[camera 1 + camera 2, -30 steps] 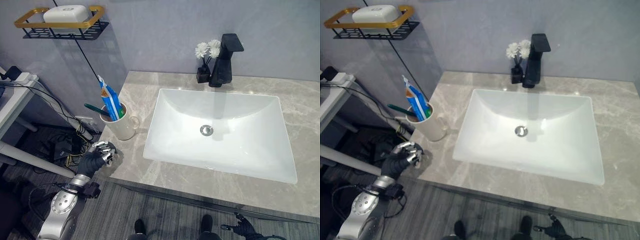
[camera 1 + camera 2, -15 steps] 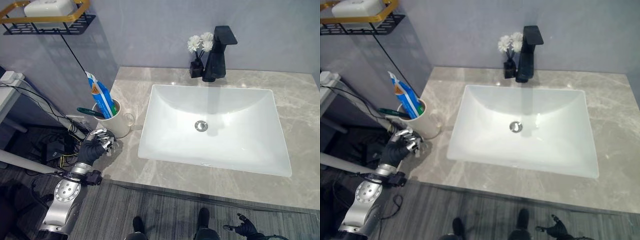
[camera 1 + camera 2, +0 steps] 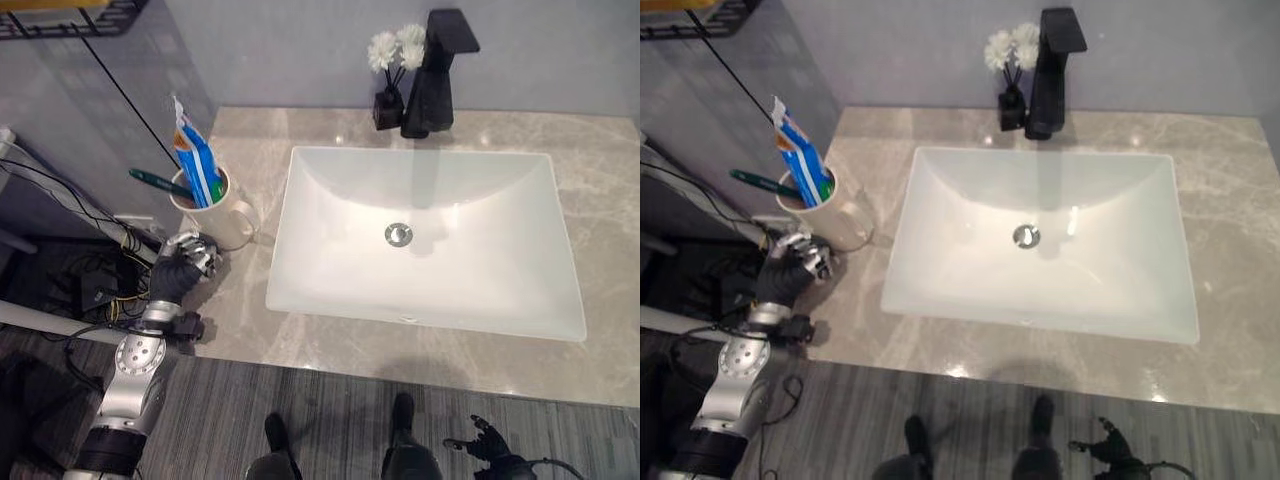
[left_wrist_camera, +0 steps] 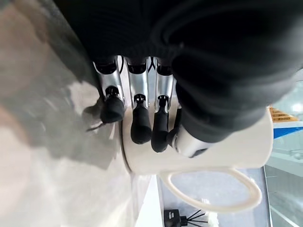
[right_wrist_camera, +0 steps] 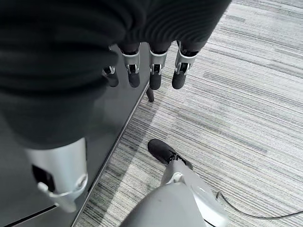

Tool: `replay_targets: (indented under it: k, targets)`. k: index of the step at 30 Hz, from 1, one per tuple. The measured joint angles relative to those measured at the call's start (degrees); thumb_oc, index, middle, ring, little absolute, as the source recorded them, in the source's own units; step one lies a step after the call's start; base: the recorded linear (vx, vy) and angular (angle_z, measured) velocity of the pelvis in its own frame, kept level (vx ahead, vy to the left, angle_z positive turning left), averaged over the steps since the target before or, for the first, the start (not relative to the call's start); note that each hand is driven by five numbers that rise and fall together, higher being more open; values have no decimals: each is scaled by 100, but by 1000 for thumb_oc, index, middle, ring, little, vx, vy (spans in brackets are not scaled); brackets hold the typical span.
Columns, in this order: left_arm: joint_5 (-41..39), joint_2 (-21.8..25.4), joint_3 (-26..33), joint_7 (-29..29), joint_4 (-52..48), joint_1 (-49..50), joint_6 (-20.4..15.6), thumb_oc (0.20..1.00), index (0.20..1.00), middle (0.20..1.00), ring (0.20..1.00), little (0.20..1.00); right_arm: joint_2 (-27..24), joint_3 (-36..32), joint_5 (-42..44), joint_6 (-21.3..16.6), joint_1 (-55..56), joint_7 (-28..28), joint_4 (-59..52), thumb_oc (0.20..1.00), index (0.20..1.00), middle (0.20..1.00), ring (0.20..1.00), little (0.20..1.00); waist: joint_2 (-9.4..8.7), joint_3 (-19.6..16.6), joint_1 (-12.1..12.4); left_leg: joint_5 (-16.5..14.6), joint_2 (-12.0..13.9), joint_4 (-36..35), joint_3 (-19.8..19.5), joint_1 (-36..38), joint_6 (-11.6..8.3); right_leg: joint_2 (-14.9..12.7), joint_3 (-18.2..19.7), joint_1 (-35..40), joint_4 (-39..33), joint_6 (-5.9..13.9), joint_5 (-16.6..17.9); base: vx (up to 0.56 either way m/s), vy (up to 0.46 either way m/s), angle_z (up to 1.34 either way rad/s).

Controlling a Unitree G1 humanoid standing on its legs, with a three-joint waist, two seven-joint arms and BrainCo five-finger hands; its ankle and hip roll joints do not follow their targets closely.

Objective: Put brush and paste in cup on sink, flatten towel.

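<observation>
A cream cup [image 3: 224,224] with a handle stands on the grey marble counter [image 3: 250,305], left of the sink. A blue toothpaste tube [image 3: 198,165] and a green toothbrush [image 3: 155,182] stand in it. My left hand [image 3: 178,272] hovers at the counter's left edge, just in front of the cup. In the left wrist view its fingers [image 4: 140,127] hang relaxed with their dark tips close to the cup's wall [image 4: 213,158], holding nothing. My right hand [image 3: 487,447] hangs low by the floor, its fingers [image 5: 154,78] loose and empty.
A white rectangular sink [image 3: 300,160] fills the middle of the counter. A black faucet [image 3: 435,70] and a small vase of white flowers [image 3: 392,50] stand behind it. A wire shelf [image 3: 60,15] hangs on the wall at upper left. Cables [image 3: 70,200] run beside the counter.
The camera has shifted, so the whole scene sits differently. My left hand has come a little closer to the cup's base. The right hand has stayed low.
</observation>
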Motion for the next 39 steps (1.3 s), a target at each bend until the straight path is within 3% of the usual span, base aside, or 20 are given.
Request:
replay_targets:
  k: [11,16,24,34,39]
  targets:
    - [60,36,-55,538,738,-1275,-52,200,200,200,200,200,-9,174,37,0,-260,-33,-94,1000,1000,1000,1000,1000,-87,114,-214,2,-8,0,56,-172,0,3,71,-232,0,-3,34,8,-2,-3]
    - [63,94,28,568,504,-979,-45,200,200,200,200,200,-10,170,45,0,-329,-126,-104,1000,1000,1000,1000,1000,-51,129,-240,3,-9,1,162,-124,0,10,157,-259,3,-25,61,34,-10,-10]
    - [59,111,61,70,-248,141,-5,200,200,200,200,200,-11,129,42,-1,-339,-125,37,1000,1000,1000,1000,1000,5,154,-196,2,-11,-4,155,103,-1,5,157,-50,-10,-21,56,3,-1,0]
    - [76,104,-35,3,-147,5,-2,200,200,200,200,200,-161,110,38,2,-299,-127,35,1000,1000,1000,1000,1000,429,112,-137,71,-25,-7,151,-245,11,-5,187,-409,-14,-40,150,0,0,0]
    - [205,111,-20,211,109,-380,-29,200,200,200,200,200,-225,118,39,1,-290,-129,-285,1000,1000,1000,1000,1000,455,126,-232,77,-33,-7,178,-322,7,-2,230,-515,2,-52,167,2,1,-3]
